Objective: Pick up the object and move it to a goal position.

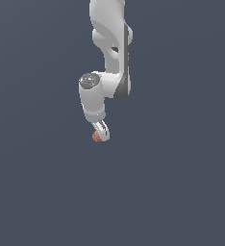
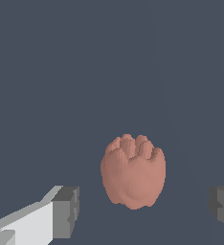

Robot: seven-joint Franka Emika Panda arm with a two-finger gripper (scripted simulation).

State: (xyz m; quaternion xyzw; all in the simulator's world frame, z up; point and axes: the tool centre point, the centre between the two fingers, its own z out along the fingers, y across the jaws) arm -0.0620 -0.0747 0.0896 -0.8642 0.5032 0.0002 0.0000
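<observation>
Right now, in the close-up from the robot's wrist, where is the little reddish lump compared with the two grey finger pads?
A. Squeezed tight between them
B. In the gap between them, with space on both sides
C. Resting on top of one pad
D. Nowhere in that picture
B: in the wrist view the reddish-orange object sits between the grey pads, with open background on either side, so the gripper is open.

Simulated scene: flat featureless slate-grey backdrop (image 1: 181, 192), untextured render.
</observation>
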